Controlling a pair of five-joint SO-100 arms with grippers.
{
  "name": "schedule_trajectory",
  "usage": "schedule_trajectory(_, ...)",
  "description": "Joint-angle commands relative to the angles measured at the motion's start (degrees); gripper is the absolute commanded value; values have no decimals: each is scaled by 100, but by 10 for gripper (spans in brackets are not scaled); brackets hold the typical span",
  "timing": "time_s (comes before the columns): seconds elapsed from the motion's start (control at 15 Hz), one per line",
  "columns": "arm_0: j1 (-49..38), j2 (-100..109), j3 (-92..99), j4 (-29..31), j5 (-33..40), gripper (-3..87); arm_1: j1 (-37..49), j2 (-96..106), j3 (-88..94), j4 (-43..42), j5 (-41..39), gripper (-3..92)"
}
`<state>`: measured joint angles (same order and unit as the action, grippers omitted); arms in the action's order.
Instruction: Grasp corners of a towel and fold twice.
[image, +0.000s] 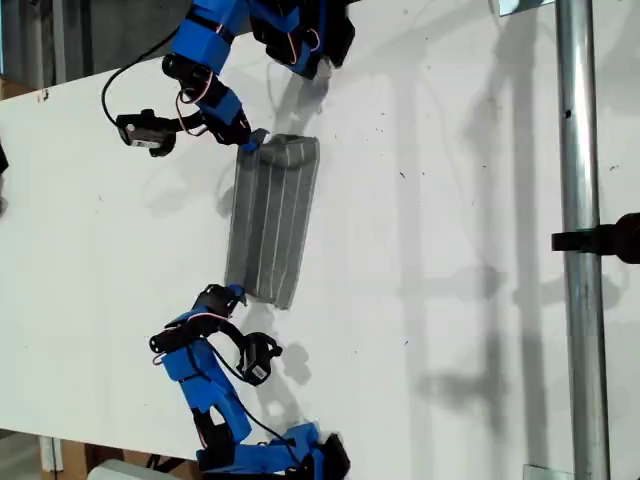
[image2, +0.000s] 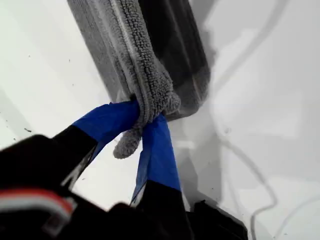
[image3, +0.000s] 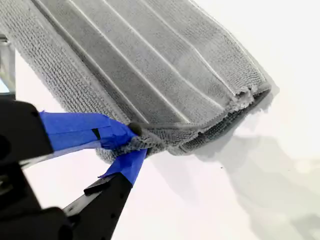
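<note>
The towel (image: 272, 220), lying as a narrow folded strip near the tabletop's (image: 450, 250) middle, is clamped at its end corners by my first gripper (image2: 145, 122) and my second gripper (image3: 134, 142), so one fold seemingly remains.

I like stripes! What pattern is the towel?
Grey towel with thin white stripes, clearest in the second wrist view.
</note>
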<state>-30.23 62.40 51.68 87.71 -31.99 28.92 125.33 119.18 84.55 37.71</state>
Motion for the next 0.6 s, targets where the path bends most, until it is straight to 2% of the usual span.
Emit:
schedule_trajectory(0.0,229,-105,-70,316,-264,-23,-571,264,404,-53,624,-2)
schedule_trajectory(0.13,457,-378,-44,545,-554,-12,-1002,448,1072,-378,1134,-2)
schedule_trajectory(0.53,923,-439,466,747,-940,-4,-2197,510,1942,-1011,2408,-2)
